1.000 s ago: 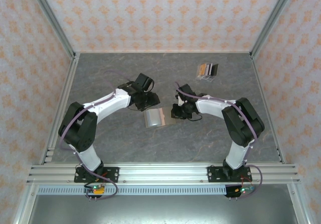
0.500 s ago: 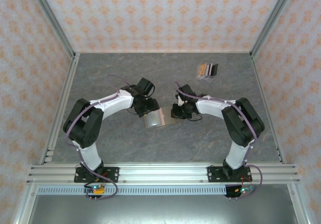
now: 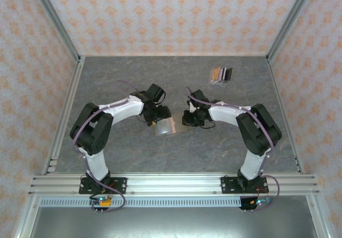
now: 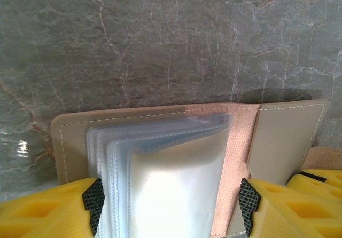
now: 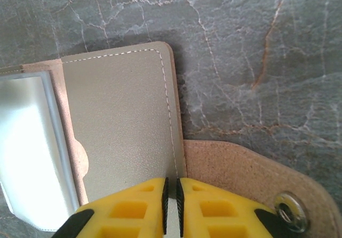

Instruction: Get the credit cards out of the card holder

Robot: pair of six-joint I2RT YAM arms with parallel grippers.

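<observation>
Jaws of right gripper (image 5: 171,198) nearly pressed together, pinching the edge of the card holder (image 5: 117,104) on its tan inner panel, just beside the snap tab (image 5: 240,168). Jaws of left gripper (image 4: 170,200) spread wide, one either side of the holder's clear plastic sleeves (image 4: 171,163). Holder lies open mid-table (image 3: 133,78) between the arms. Small pile of cards (image 3: 220,75) sits well apart, far right.
</observation>
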